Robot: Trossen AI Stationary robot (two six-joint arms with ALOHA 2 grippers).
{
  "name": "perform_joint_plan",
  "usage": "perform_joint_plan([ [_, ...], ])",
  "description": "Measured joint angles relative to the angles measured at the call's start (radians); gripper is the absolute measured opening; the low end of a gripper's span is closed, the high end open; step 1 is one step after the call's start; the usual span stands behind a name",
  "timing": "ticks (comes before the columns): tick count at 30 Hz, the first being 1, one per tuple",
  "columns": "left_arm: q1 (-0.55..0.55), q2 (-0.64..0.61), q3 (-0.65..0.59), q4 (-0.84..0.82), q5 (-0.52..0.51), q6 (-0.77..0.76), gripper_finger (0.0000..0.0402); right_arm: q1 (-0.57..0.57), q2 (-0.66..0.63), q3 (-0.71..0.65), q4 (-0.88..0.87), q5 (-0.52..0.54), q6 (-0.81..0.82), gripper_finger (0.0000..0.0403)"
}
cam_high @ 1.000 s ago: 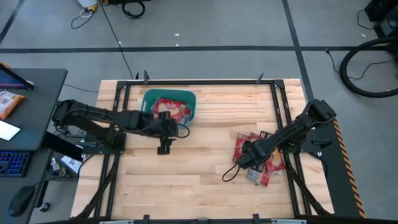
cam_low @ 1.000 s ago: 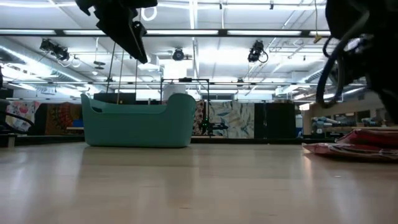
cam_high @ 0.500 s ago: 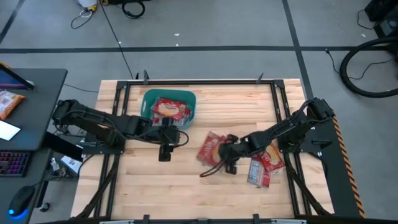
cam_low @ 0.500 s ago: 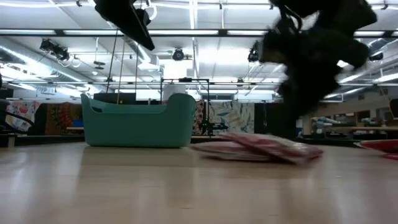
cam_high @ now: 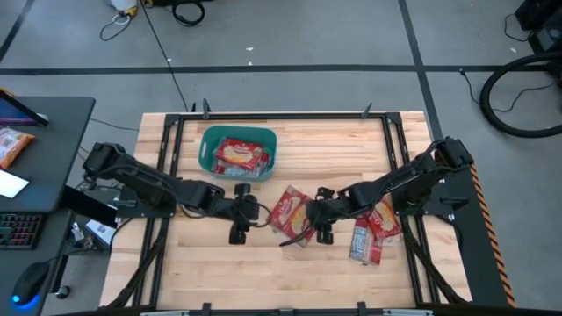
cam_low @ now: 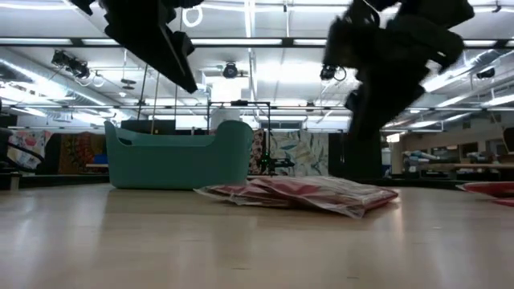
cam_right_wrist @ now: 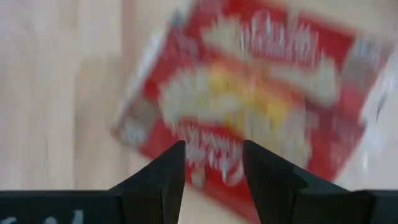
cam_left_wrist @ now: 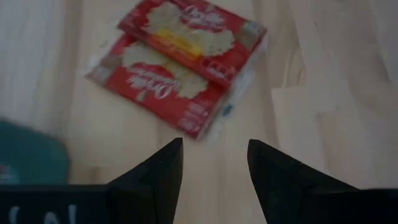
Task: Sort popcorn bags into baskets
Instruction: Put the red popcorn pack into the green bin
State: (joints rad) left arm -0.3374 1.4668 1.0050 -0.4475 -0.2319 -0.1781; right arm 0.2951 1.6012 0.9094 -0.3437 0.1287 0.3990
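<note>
Two red popcorn bags lie stacked flat on the middle of the table, also seen in the left wrist view and the low view. The teal basket stands toward the far edge with several bags inside. More bags lie in a heap on the right. My left gripper hovers open just left of the stacked pair, well above the table. My right gripper is open at the pair's right edge. My right gripper stands open at the right edge of the stacked bags, coming slanting from the table's right. Its fingers do not touch the bags, which lie flat on the table.
Black frame rails run along the table's left and right sides. A desk with a keyboard and an orange packet stands off the left side. Bare wood lies along the near edge.
My right gripper has swept from the heap on the right toward the table's middle, and two bags have slid along the table with it to just right of my left gripper. My left gripper has moved from beside the basket toward the near edge and the bags.
</note>
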Motion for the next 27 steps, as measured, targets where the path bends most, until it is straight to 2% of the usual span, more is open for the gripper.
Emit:
perform_joint_plan([
  [6, -0.017, 0.116, 0.000, 0.135, -0.005, -0.013, 0.0185, 0.017, 0.000, -0.025, -0.185, 0.034, 0.116, 0.0165],
  [10, -0.006, 0.205, 0.000, 0.251, -0.070, -0.013, 0.0185, 0.031, 0.000, -0.033, -0.269, 0.071, 0.169, 0.0164],
  [14, 0.016, 0.294, 0.000, 0.352, -0.107, -0.015, 0.0185, 0.049, 0.000, -0.034, -0.305, 0.127, 0.207, 0.0164],
  [19, 0.042, 0.394, 0.001, 0.449, -0.105, -0.043, 0.0185, 0.084, 0.000, -0.034, -0.292, 0.170, 0.212, 0.0164],
  [23, 0.050, 0.441, 0.007, 0.421, -0.051, -0.034, 0.0185, 0.111, -0.001, -0.034, -0.278, 0.196, 0.212, 0.0164],
  [27, 0.055, 0.434, 0.013, 0.243, -0.033, -0.017, 0.0185, 0.124, -0.002, -0.034, -0.270, 0.200, 0.218, 0.0164],
])
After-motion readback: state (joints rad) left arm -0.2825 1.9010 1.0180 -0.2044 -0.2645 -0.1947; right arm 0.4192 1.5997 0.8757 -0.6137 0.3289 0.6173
